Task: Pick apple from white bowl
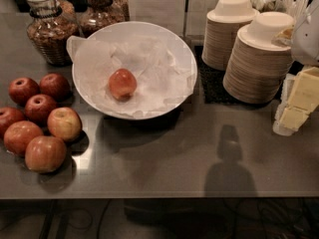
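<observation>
The apple (122, 83), light orange-red, lies alone on crumpled white paper in the middle of the white bowl (172, 51). The bowl stands on the grey counter, left of centre and towards the back. My gripper (293, 114) comes in at the right edge of the view, white above and pale yellow below. It hangs over the counter far to the right of the bowl and holds nothing that I can see.
Several darker red apples (40, 107) and a yellow-sided one (64, 123) lie left of the bowl. Two glass jars (49, 26) stand behind. Two stacks of beige disposable bowls (259, 59) stand at the back right, close to the gripper. The counter's front edge (159, 197) runs below.
</observation>
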Robot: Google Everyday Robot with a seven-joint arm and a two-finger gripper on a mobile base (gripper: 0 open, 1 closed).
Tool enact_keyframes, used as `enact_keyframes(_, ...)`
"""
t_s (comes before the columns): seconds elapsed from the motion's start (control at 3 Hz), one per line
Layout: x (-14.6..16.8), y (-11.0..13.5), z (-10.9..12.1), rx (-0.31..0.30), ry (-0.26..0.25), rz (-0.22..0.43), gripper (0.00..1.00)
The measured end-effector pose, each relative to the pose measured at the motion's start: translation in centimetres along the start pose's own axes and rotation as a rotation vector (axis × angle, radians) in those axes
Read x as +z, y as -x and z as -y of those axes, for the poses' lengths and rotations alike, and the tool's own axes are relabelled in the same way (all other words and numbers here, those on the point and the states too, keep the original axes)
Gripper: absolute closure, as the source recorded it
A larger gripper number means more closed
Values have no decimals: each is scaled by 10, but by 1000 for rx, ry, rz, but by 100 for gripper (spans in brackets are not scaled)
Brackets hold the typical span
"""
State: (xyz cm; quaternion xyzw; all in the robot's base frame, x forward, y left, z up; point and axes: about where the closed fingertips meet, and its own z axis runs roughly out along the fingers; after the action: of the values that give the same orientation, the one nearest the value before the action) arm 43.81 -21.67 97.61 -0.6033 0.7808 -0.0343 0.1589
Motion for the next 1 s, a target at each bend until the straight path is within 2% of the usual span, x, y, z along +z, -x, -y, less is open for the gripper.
enact_keyframes(0.33, 0, 1, 1, -2, -3, 4, 0)
enact_keyframes(0.67, 7, 13, 6, -33, 2, 42, 0)
enact_keyframes(1.0, 18, 28, 10, -67, 31, 82, 0)
